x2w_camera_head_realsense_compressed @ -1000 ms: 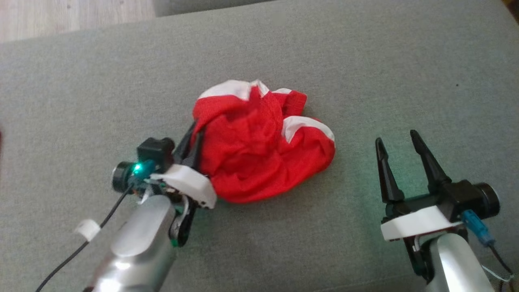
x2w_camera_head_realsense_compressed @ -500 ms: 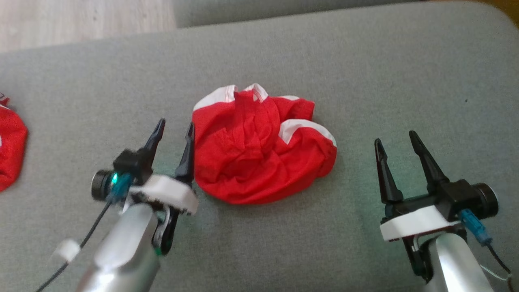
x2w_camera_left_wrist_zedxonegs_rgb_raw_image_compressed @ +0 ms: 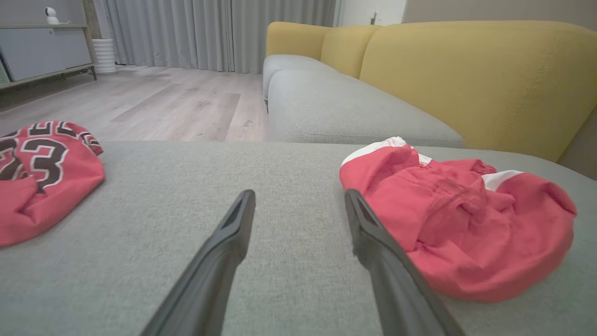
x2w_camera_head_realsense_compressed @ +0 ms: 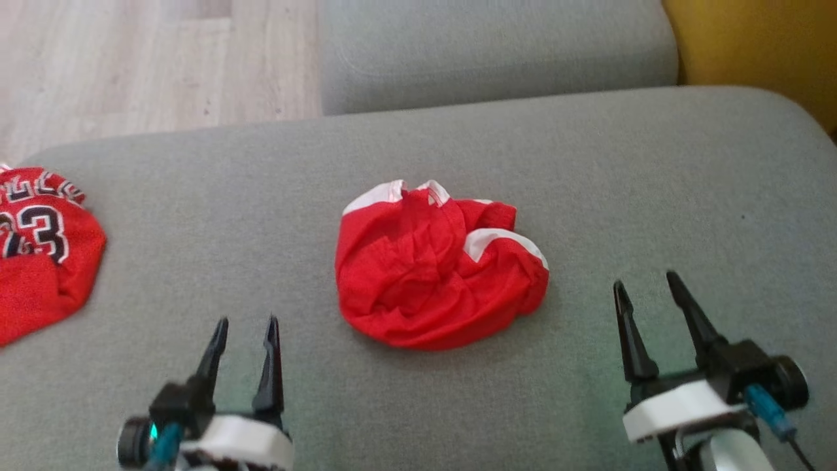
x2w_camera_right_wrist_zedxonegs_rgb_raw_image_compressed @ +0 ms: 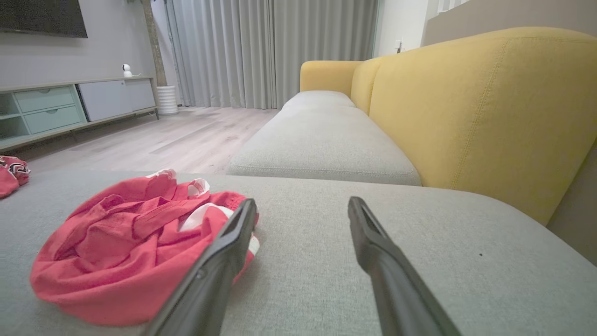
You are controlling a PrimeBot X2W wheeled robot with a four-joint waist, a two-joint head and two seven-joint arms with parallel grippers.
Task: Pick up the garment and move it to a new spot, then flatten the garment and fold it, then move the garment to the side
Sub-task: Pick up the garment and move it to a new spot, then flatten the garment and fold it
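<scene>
The garment is a crumpled red piece with white trim, lying in a heap in the middle of the grey sofa cushion. In the left wrist view the garment lies just right of my fingers, and in the right wrist view the garment sits left of them. My left gripper is open and empty at the lower left, apart from the cloth. At the lower right my right gripper is also open and empty, right of the heap.
A second red jersey with the number 23 lies at the cushion's left edge. Beyond the cushion are a further grey seat, a yellow backrest at the right, and wood floor at the far left.
My left gripper has let go of the garment, opened and drawn back to the lower left. The head camera has tilted up, so the whole scene sits lower. The right arm holds its pose.
</scene>
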